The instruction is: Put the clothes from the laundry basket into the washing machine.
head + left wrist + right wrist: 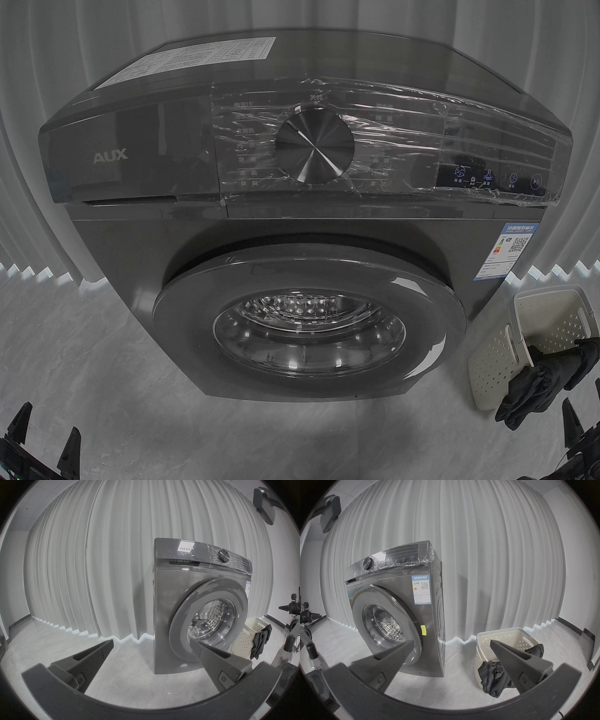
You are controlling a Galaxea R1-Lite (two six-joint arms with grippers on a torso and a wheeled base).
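Note:
The grey washing machine point(300, 187) stands in front of me with its round door point(309, 331) closed. To its right a cream laundry basket point(550, 319) sits on the floor, with black clothes point(540, 384) draped over its front rim. My left gripper point(50, 420) is low at the left, open and holding nothing, far from the machine. My right gripper point(582, 417) is low at the right, just short of the basket. In the right wrist view that gripper point(451, 642) is open, with the basket point(506, 636) and the clothes point(495, 673) beyond one finger.
White pleated curtains point(37, 237) hang behind and beside the machine. Bare pale floor point(125, 387) stretches in front of it. In the left wrist view the machine point(200, 605) and basket point(250, 633) stand beyond my open left gripper point(151, 642).

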